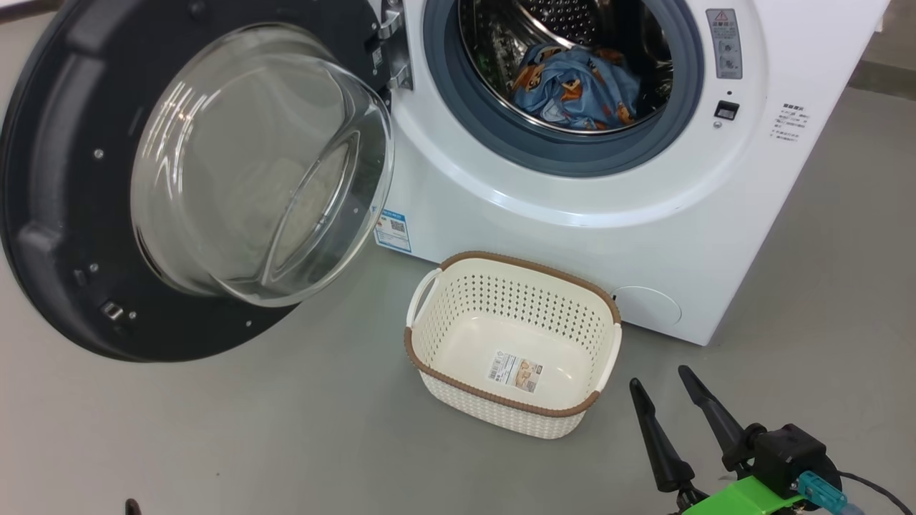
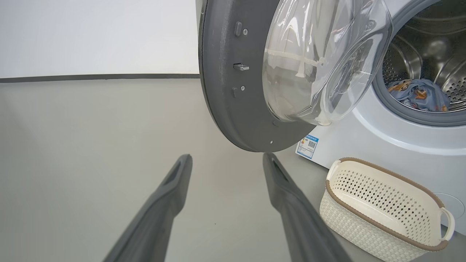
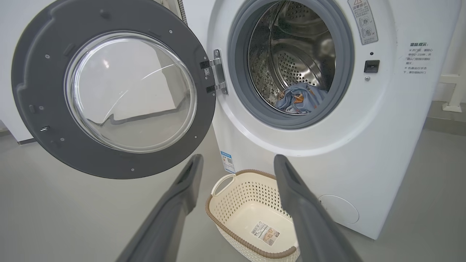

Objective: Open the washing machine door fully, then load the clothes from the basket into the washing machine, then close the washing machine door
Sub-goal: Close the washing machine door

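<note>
Basket (image 1: 501, 418) sits between my right gripper (image 1: 658, 378) and the washing machine (image 1: 572, 214). Left gripper (image 2: 226, 156) and right both gape, holding nothing.

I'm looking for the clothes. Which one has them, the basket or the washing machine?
The washing machine: the light blue printed clothes lie in its steel drum. The basket, on the floor, has just a paper label inside.

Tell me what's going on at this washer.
The light blue printed clothes already lie in the steel drum of the big white front-loading washing machine. The small cream perforated plastic basket on the floor sits empty. The large round black door with its glass bowl stands wide open. The left gripper and right gripper are open, holding nothing; only closing the door remains.
</note>
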### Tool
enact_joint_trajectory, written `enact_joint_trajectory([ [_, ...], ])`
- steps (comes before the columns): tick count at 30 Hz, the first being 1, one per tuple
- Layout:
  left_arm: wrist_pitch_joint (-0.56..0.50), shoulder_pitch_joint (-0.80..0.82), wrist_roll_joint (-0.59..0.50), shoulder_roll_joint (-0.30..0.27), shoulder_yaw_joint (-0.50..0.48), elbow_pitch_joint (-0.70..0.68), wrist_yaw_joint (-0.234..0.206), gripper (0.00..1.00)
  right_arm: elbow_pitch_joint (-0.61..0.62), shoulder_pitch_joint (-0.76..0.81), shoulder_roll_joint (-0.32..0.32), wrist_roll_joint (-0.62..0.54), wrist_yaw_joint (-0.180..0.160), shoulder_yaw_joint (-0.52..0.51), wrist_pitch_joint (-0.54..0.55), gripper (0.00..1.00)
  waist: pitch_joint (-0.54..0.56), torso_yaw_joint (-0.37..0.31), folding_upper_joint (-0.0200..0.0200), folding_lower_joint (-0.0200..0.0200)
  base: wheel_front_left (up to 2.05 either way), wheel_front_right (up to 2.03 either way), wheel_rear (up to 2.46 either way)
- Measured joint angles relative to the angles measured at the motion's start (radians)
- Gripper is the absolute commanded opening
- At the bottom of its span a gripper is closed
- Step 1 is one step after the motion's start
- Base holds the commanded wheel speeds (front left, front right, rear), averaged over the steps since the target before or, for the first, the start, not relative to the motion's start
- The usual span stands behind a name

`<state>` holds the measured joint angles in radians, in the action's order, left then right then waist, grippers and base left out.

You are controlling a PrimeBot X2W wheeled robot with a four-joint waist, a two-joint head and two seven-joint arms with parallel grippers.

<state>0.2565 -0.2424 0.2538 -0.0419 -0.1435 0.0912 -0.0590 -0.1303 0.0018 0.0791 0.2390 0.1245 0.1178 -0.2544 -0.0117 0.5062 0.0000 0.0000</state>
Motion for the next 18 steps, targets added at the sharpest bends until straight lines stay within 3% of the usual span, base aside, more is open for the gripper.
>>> enact_joint_trajectory([
  [18,0.000,-0.004,0.031,0.000,0.011,-0.031,-0.018,1.00,-0.011,-0.004,0.021,0.003,0.000,0.022,0.000,1.00,-0.013,0.007,0.0000,0.0000,0.00,0.00,0.00],
])
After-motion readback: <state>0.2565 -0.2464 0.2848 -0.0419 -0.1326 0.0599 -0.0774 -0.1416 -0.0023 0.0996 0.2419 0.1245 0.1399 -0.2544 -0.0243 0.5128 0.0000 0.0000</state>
